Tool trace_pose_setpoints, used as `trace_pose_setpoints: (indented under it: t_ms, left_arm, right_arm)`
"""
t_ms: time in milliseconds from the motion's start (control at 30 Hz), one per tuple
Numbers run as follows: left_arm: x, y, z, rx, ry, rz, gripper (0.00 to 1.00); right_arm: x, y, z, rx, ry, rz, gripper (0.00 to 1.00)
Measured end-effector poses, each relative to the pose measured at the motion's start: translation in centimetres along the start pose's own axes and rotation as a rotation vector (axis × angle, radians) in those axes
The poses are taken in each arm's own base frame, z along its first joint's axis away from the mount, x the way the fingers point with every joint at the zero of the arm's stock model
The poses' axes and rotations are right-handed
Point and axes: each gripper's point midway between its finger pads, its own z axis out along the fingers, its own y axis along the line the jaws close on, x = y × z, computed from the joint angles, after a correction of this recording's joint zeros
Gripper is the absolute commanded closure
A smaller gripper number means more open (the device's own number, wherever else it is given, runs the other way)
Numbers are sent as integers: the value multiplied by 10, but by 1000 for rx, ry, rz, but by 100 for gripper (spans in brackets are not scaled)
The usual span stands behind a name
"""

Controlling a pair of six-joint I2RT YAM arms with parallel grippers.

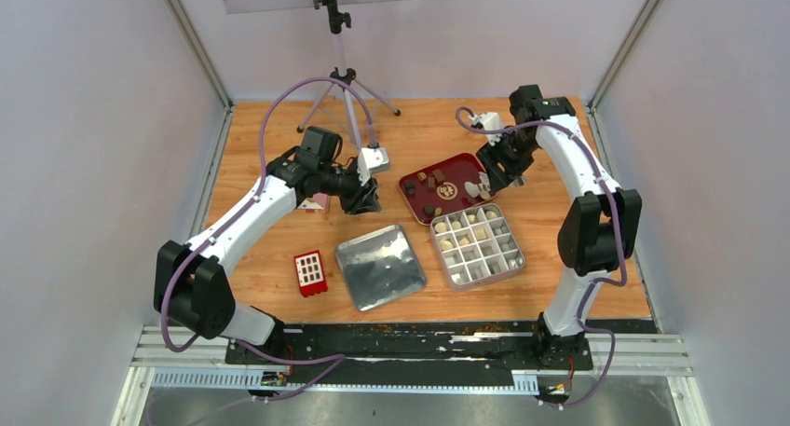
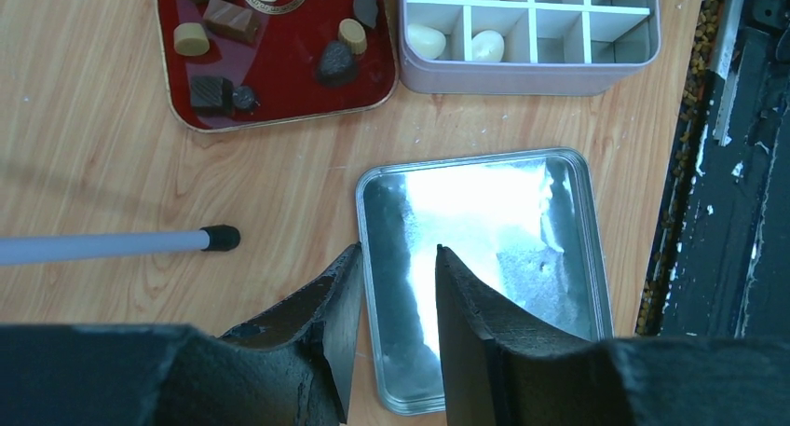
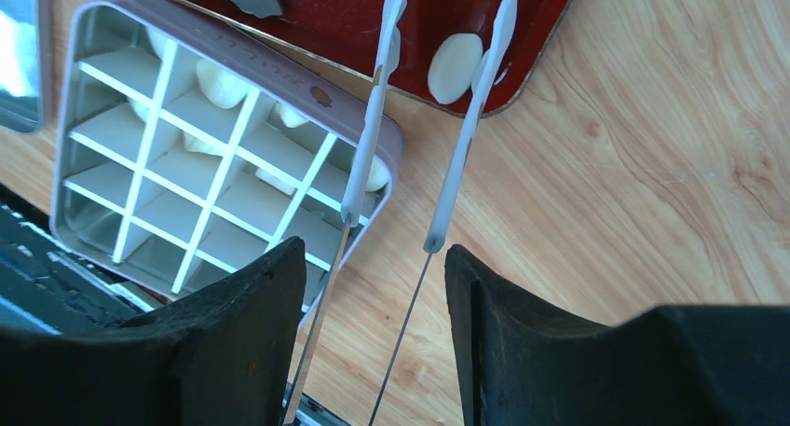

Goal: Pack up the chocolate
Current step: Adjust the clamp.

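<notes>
Several brown and cream pieces of chocolate point(image 1: 433, 179) lie on a red tray point(image 1: 410, 185). More cream pieces point(image 2: 427, 42) sit in a grey divided box point(image 1: 445, 275). My right gripper point(image 3: 373, 249) hangs over the tray's right end, shut on white-tipped tongs point(image 3: 466, 137). The tongs' tips stand apart on either side of a cream piece point(image 3: 454, 68) near the tray's corner; I cannot tell if they touch it. My left gripper point(image 2: 396, 249) is open and empty, above the left edge of a silver lid point(image 2: 503, 230).
A small red block with white squares point(image 1: 309, 271) lies left of the lid. A tripod point(image 1: 342, 81) stands at the back; one leg's black foot point(image 2: 222, 238) rests close to my left fingers. The table's near edge and black rail point(image 2: 727, 165) run past the box.
</notes>
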Motion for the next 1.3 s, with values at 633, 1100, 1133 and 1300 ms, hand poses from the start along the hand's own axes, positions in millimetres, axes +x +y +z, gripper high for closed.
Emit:
trace_pose_setpoints:
  t_ms: [633,1100,1133,1300]
  left_arm:
    - [-115,-23,66,-48,-259,751,42]
    - [-118,-2,90,-166,-208,929,82]
    - [-117,-1,91,-168,-204,924,85]
    - [-114,-1,91,-163,-197,898,90]
  right_arm:
    - [-67,126,-70,-464,-374,-92,85]
    - [-64,141,-78,-537,-404,-27,64]
    - [-64,140,-77,-526,-399,-13,61]
    - [-67,134,-72,-484,-388,46,47]
